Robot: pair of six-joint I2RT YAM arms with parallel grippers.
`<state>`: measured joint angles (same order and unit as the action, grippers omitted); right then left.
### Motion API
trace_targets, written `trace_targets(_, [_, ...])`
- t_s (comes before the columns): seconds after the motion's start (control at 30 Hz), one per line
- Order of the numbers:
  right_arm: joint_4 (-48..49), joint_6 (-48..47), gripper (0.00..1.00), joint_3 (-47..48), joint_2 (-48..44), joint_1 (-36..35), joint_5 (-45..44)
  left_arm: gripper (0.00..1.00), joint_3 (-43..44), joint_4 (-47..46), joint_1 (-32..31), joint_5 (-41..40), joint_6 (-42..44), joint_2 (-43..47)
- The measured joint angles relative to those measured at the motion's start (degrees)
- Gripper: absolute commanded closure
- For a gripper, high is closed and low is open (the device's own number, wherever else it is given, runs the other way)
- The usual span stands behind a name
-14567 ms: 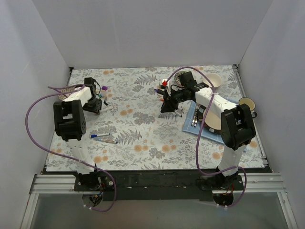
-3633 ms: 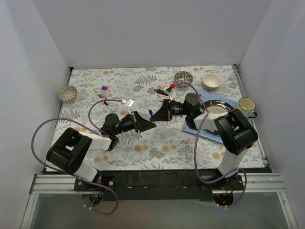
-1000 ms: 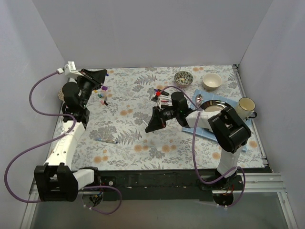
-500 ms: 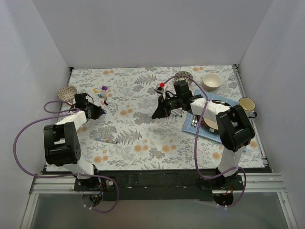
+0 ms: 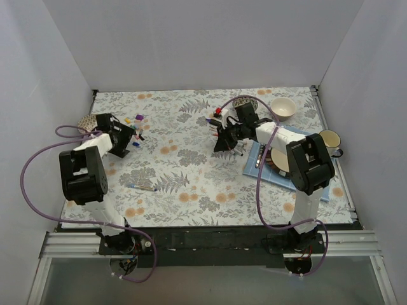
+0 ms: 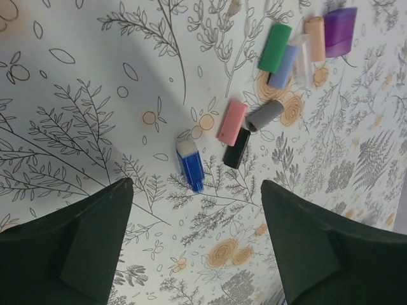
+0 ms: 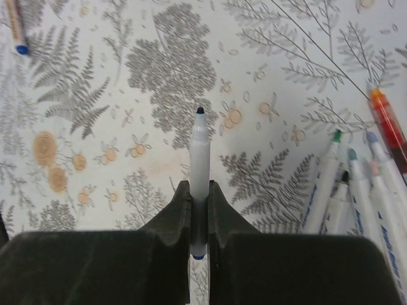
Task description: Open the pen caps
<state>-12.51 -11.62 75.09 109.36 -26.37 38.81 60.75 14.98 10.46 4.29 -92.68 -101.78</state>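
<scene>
While the right jaws pinch a bare white barrel (image 7: 200, 149), dark nib toward 12 o'clock and no cap on it, read the step as set-down: that pen looks finished.
- Lay it flat beside the opened pens (image 7: 356, 184) at 3 o'clock in the right wrist view.
- Release only once the barrel rests on the desk (image 7: 127, 76), so it cannot roll into that row.
- Keep off the orange-red pen (image 7: 386, 124) at 2 o'clock.

Left jaws: spread wide, holding nothing, hanging over the loose pen caps (image 6: 264, 115).
- Blue cap (image 6: 191, 166) lies on the desk between the 2 fingers.
- Pink cap (image 6: 231, 121) and black cap (image 6: 236, 148) sit just beside it toward 1 o'clock.
- Green cap (image 6: 275, 47), purple cap (image 6: 340, 32) and others are bunched further out, also toward 1 o'clock.
- Lift straight up when you leave. A sideways sweep would likely scatter them.

What each view gives you:
- **Left wrist:** the only view that separates the caps by colour, 9 by my count. From the top external they are a speckle at 10 o'clock on the desk.
- **Right wrist:** the only view that shows the nib bare and the grip tight. It also catches a blue-ended pen (image 7: 16, 25) at 11 o'clock. Cannot tell whether the blue end is a cap.
- **Top external:** the only view that shows both arms, well apart. It also shows 1 lone pen (image 5: 141, 186) at 8 o'clock. Cannot tell from there whether it carries a cap.
</scene>
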Motion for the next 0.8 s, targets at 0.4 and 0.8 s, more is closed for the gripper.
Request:
trace_targets(0.4, [-8.4, -11.3, 0.77, 5.4, 1.9, 1.4, -20.4, 0.02, -13.6, -6.6, 0.3, 13.8, 11.2, 30.0])
trace_targets(0.8, [-11.6, -14.7, 0.64, 6.4, 5.1, 2.4, -26.8, 0.02, -24.1, -7.3, -2.1, 17.4, 18.8, 45.4])
